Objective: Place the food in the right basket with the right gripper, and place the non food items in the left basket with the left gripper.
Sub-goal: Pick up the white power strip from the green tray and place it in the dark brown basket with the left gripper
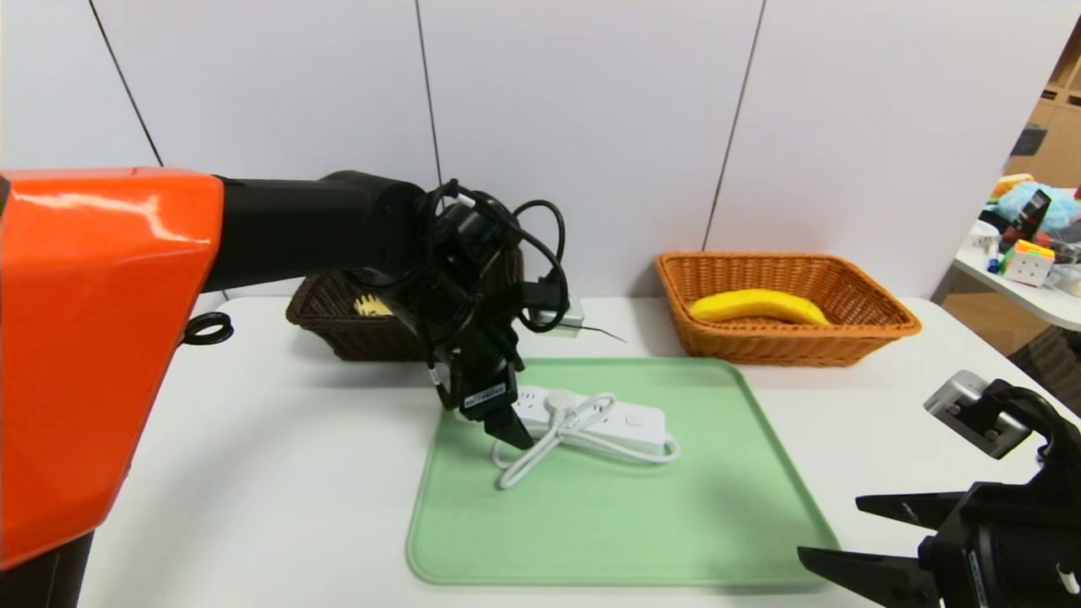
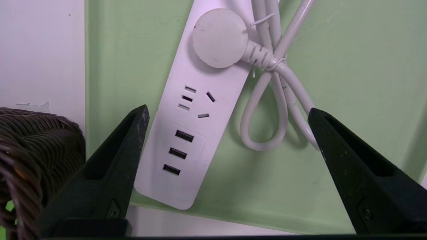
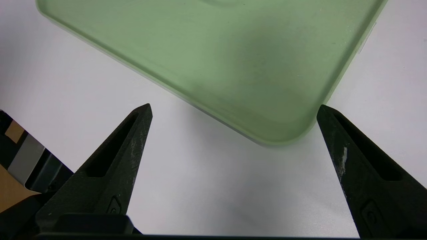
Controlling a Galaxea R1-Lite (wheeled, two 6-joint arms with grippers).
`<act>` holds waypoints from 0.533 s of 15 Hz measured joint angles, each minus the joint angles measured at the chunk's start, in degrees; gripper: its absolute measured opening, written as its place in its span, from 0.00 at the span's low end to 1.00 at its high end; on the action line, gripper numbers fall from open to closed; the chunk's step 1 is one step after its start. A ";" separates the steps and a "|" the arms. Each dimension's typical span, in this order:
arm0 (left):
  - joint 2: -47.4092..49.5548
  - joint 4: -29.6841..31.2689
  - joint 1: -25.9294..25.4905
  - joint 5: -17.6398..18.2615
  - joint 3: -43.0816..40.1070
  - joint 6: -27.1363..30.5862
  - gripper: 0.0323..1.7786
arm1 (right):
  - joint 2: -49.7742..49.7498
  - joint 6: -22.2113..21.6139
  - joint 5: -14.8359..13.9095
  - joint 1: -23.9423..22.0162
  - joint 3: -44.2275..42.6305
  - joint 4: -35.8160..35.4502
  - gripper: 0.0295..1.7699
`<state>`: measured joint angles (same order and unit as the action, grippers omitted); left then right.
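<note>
Power strip (image 2: 186,133) lies on the green tray (image 1: 625,523); my left gripper (image 2: 228,113) hovers spread over its end, empty. One spoon (image 1: 372,306) shows half-hidden in the dark basket (image 1: 355,333). One banana (image 1: 757,306) lies in the orange basket (image 1: 861,291). Right gripper (image 1: 844,528) sits parked, open.

White table (image 1: 253,439) with green mat (image 1: 616,523), dark basket (image 1: 338,325), orange basket (image 1: 785,342)

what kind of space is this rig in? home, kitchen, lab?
Most likely a lab or test room, not a home: a bare white table against plain white wall panels, a staged green tray between two wicker baskets, and a side table of assorted props with a puzzle cube.
</note>
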<state>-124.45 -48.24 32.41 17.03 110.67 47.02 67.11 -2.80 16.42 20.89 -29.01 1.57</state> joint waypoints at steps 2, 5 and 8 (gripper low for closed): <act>-0.73 1.08 -0.01 0.06 -0.02 0.22 0.95 | -0.05 0.02 0.00 0.00 0.07 0.00 0.96; -2.17 3.25 0.00 0.09 0.00 0.55 0.95 | -0.07 0.00 -0.02 -0.04 0.07 0.00 0.96; -3.16 3.43 0.02 0.24 0.02 0.74 0.95 | -0.07 0.00 -0.09 -0.09 0.24 0.02 0.96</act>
<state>-127.61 -44.81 32.44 17.27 110.69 47.76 67.04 -2.80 16.34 20.81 -28.77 1.60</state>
